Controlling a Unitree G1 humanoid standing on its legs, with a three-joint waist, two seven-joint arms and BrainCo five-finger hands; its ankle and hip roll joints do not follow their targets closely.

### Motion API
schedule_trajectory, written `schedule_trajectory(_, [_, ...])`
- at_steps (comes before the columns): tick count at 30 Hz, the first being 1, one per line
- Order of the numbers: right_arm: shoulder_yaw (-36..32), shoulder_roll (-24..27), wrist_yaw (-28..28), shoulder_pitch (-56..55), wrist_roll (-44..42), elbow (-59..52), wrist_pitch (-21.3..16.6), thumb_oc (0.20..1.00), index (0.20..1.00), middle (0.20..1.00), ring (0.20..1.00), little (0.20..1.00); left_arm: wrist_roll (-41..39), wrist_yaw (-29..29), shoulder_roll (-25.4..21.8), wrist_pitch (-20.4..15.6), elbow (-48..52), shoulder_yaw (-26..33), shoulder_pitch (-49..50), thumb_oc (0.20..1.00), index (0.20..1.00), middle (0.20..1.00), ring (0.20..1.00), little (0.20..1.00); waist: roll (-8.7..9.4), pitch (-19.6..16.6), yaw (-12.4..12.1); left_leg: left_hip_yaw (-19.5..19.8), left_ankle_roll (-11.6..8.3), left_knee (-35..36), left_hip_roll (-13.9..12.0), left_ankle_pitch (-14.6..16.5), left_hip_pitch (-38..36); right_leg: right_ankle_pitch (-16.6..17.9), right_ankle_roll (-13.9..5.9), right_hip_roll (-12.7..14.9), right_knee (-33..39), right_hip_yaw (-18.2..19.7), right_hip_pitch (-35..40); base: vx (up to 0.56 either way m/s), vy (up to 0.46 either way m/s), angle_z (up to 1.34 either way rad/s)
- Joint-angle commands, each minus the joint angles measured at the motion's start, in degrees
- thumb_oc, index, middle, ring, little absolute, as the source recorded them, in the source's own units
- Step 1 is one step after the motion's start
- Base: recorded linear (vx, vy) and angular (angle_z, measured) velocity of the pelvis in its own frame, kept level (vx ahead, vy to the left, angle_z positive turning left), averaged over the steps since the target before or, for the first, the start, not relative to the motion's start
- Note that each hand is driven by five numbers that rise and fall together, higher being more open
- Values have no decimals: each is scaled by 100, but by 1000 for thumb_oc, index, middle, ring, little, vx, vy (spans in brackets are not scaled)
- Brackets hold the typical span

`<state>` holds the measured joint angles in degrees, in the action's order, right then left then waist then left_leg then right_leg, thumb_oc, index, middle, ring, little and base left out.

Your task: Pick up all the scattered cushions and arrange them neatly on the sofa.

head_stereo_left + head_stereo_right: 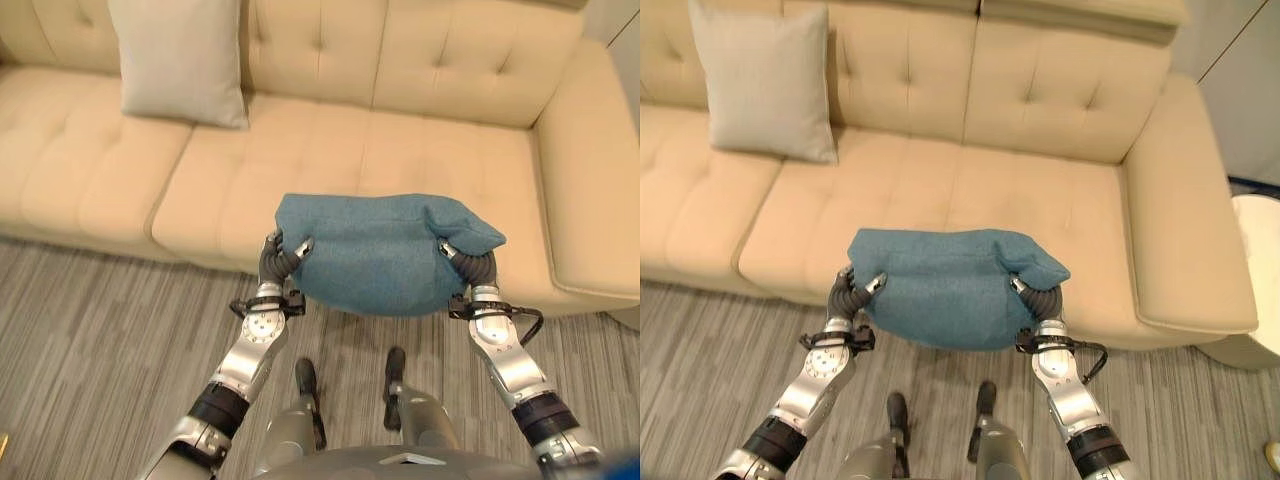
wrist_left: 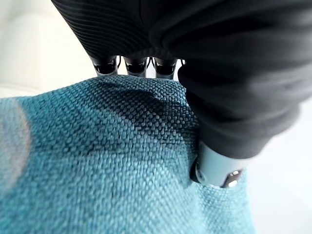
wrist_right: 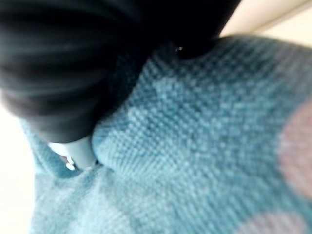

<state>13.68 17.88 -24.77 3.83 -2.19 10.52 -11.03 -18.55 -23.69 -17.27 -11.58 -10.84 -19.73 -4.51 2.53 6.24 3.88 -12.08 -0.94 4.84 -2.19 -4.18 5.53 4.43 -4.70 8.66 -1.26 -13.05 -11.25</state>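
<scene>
Both hands, left hand [image 1: 282, 256] and right hand [image 1: 472, 266], fingers curled into teal cushion [image 1: 380, 255]; could sag free between fingers, dropping short of sofa [image 1: 420, 160].

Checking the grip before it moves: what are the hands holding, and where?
The blue cushion, pinched at its two ends: left hand on one, right hand on the other.

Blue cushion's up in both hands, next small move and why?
Probably carry the blue cushion forward and set it against the sofa backrest. The left robot hand and right robot hand pinch its ends over the seat's front edge; the grey cushion already leans against the backrest.
</scene>
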Motion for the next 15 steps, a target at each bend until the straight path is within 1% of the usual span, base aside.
schedule_trajectory(1, [-387,-41,38,239,43,-466,-431,200,200,200,200,200,232,147,17,-350,500,68,-193,200,200,200,200,200,-83,-97,2,284,-13,-404,50,513,-94,-358,-488,92,-750,207,-21,72,171,-43])
schedule_trajectory(2, [-388,-42,39,235,44,-471,-428,200,200,200,200,200,232,147,16,-349,502,67,-190,200,200,200,200,200,-79,-91,-9,272,-11,-396,54,514,-109,-367,-491,95,-768,221,-24,63,197,-48])
schedule_trajectory(3, [-353,-98,47,217,104,-496,-418,200,200,200,200,200,374,145,-42,-272,447,36,-135,200,200,200,200,200,-95,-36,-18,188,75,-345,88,568,-302,-326,-582,129,-1136,326,-88,45,112,-47])
schedule_trajectory(5, [-351,-130,66,173,142,-551,-411,200,200,200,200,200,532,137,-114,-225,443,34,-105,200,200,200,200,200,-120,46,-26,117,137,-279,97,564,-430,-313,-635,103,-1547,437,-187,23,117,-48])
schedule_trajectory(6, [-326,-177,84,117,145,-599,-467,200,200,200,200,200,589,123,-94,-238,439,46,-77,200,200,200,200,200,-147,84,-33,55,143,-224,77,572,-473,-347,-663,79,-1683,505,-302,-1,52,-57])
schedule_trajectory(8, [-316,-176,107,58,202,-635,-485,200,200,200,200,200,607,146,-49,-263,443,35,-24,200,200,200,200,200,-133,29,-20,36,108,-164,83,561,-500,-426,-602,-62,-1419,599,-296,38,-22,-38])
schedule_trajectory(10, [-338,-158,85,39,236,-645,-503,200,200,200,200,200,584,169,-30,-301,467,37,-5,200,200,200,200,200,-95,-25,10,73,80,-147,111,548,-463,-380,-539,-273,-989,750,-298,96,-124,-7])
schedule_trajectory(11, [-339,-108,66,29,260,-637,-507,200,200,200,200,200,552,216,-33,-344,439,37,-33,200,200,200,200,200,-35,-105,15,104,44,-143,146,563,-464,-350,-500,-350,-570,748,-123,165,-198,3])
schedule_trajectory(12, [-350,-93,86,14,273,-665,-507,200,200,200,200,200,572,269,-21,-341,418,11,-26,200,200,200,200,200,-3,-168,3,123,14,-145,167,593,-484,-316,-472,-353,-340,713,61,170,-230,17])
schedule_trajectory(13, [-370,-87,89,-9,293,-668,-502,200,200,200,200,200,586,273,4,-323,415,-36,-16,200,200,200,200,200,10,-165,35,143,-32,-172,133,594,-489,-308,-432,-431,-329,775,118,198,-275,27])
schedule_trajectory(14, [-438,1,111,-96,299,-703,-493,200,200,200,200,200,495,325,54,-366,412,-37,1,200,200,200,200,200,25,-239,84,161,-147,-294,42,657,-491,-331,-383,-501,-212,747,261,192,-276,35])
schedule_trajectory(15, [-455,44,128,-134,306,-740,-492,200,200,200,200,200,497,354,66,-355,407,-74,14,200,200,200,200,200,47,-249,100,169,-194,-524,13,726,-466,-346,-335,-490,-161,648,386,198,-276,67])
